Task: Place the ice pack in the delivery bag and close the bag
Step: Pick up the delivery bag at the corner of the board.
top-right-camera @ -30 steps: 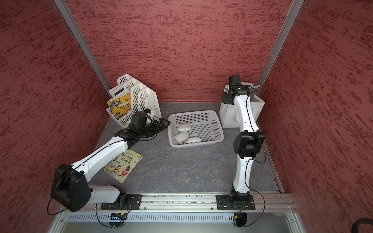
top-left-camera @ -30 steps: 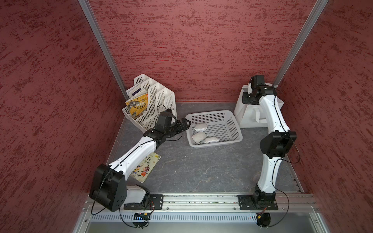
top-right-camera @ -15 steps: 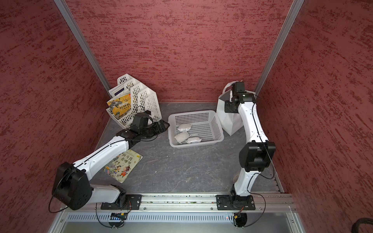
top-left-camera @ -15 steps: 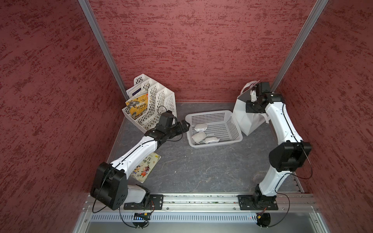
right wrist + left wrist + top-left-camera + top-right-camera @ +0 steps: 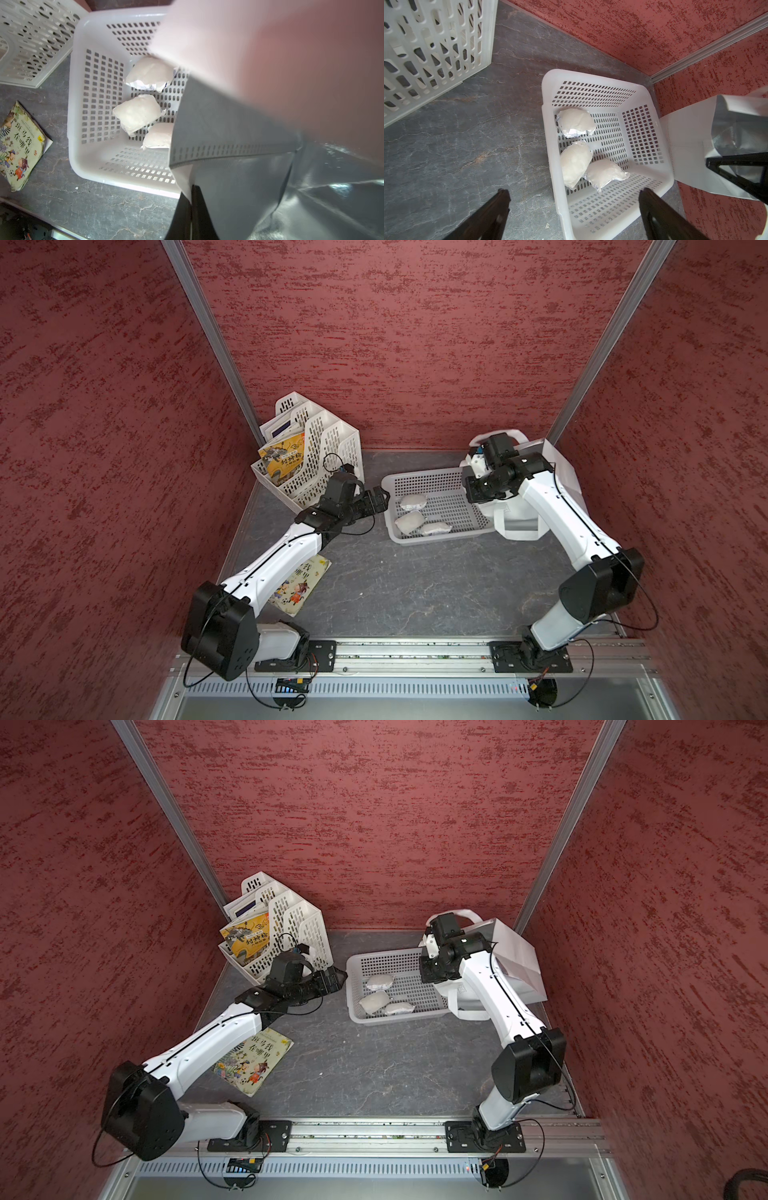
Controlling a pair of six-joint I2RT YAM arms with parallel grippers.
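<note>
Delivery bag [image 5: 228, 128] wall sits pinched in the right gripper [image 5: 192, 189], now clamped; it has tipped, apparently lifted, toward the basket [image 5: 550, 149]. Ice packs [image 5: 575, 164] wait inside that basket, with the left gripper [image 5: 574, 190] spread wide beside its rim, so loading looks next.

Red textured walls [image 5: 395, 323] — grey stone floor [image 5: 415, 580]

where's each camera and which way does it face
Top views: high in front, looking down on table; left arm and right arm show whole.
Left wrist: on left arm, facing basket and ice packs; open left gripper shows.
Right wrist: on right arm, over bag; right gripper shut on its rim.
Shared: all show basket.
</note>
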